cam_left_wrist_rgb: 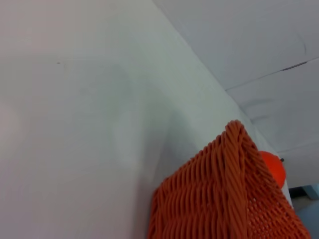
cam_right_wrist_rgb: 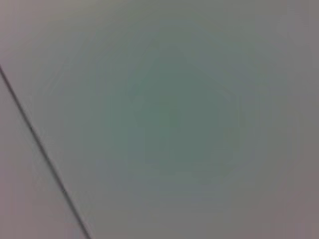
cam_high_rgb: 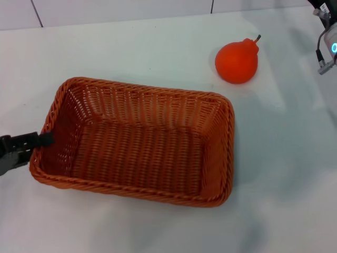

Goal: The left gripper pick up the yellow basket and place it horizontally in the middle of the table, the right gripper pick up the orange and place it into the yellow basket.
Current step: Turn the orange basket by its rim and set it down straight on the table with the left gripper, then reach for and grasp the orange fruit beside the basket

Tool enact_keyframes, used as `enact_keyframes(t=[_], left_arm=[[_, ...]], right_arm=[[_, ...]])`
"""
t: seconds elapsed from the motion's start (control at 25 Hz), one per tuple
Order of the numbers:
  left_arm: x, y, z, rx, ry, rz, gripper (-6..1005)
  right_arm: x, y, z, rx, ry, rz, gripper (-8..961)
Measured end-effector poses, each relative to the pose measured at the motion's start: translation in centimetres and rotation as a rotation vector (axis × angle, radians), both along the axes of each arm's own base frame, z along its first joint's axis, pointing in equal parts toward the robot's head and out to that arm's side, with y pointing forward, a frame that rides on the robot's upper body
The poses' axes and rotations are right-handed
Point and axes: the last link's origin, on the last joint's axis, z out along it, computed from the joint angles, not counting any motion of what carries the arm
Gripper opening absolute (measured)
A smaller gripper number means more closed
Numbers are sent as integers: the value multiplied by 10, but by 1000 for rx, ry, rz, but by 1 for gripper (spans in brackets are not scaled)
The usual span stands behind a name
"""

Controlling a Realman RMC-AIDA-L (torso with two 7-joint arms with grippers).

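The left hand (cam_high_rgb: pixel 46 139) is at the left-end rim of the yellow basket (cam_high_rgb: pixel 138 141), light and stiff-woven, mid-desk; the orange (cam_high_rgb: pixel 237 61), smooth and firm, sits toward the far right corner, wanting a grasp across its belly.

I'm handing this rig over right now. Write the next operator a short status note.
Left gripper: at the left short end of the yellow basket, fingertip at the rim; whether it grips is unclear.
Right gripper: at the far right edge of the head view, away from the fruit, holding nothing visible.
Basket: flat on the white table, lengthwise across the middle, empty.
Orange: on the table beyond the basket's far right corner, apart from it.
Done: basket looks placed.
Left: free the left gripper, then pick the orange and put it in the basket.
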Motion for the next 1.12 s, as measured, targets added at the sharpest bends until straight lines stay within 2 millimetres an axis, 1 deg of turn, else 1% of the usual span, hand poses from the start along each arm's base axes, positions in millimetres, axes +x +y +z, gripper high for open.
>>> enact_keyframes(t=[0.08, 0.2, 0.32, 0.48, 0.56, 0.6, 0.64, 0.76, 0.88, 1.0, 1.12], left_arm=[[-3, -3, 3, 18, 6, -4, 553], [-10, -4, 12, 113, 9, -34, 552], [-15, -1, 26, 325, 29, -143, 551], [-15, 2, 33, 624, 49, -280, 550], [-13, 2, 31, 757, 64, -337, 550], [-12, 2, 29, 824, 81, -371, 549], [-11, 1, 26, 874, 94, -393, 549], [-7, -1, 16, 986, 149, -454, 548], [-1, -5, 5, 1065, 207, -526, 548], [4, -7, -5, 1097, 232, -563, 546], [6, -7, -9, 1088, 227, -573, 545]], right_arm=[[-4, 3, -2, -32, -23, 18, 910], [-12, 11, -1, -108, -57, 61, 910], [-21, 20, 4, -204, -100, 116, 910], [-35, 29, 17, -383, -167, 200, 910], [-39, 32, 26, -495, -199, 216, 910], [-45, 36, 36, -604, -242, 221, 910], [-45, 36, 36, -604, -242, 221, 910], [-55, 36, 50, -772, -306, 194, 910], [-58, 35, 61, -898, -395, 120, 909], [-57, 33, 63, -1003, -472, 51, 909], [-57, 31, 54, -1059, -529, 27, 909]])
